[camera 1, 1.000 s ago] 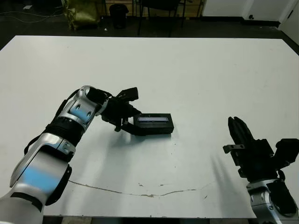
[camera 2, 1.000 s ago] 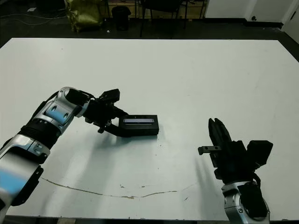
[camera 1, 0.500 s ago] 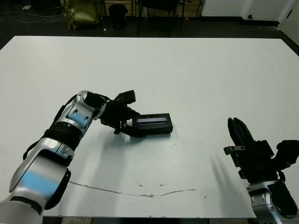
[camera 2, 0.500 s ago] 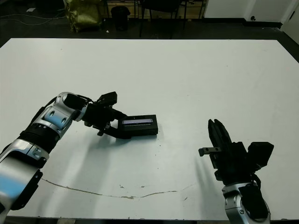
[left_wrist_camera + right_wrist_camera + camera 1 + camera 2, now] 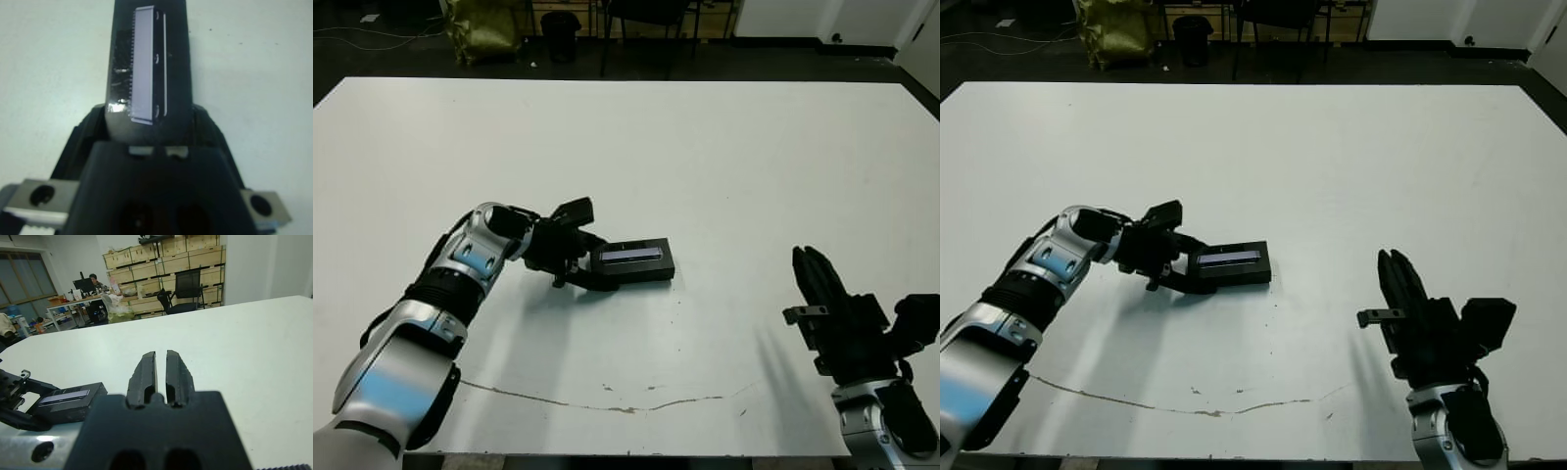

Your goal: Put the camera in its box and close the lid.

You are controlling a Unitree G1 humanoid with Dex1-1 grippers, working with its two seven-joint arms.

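On the white desk (image 5: pixel 724 147), my left gripper (image 5: pixel 576 266) clamps the near end of the lid (image 5: pixel 632 254), which sits flat on the box (image 5: pixel 636 271) at mid-desk — the camera is hidden, presumably inside. My right gripper (image 5: pixel 1400 294) idles well apart, fingers nearly together, empty. The risk: if I let go carelessly, the lid could drag askew. No writing is legible — only the silvery strip.
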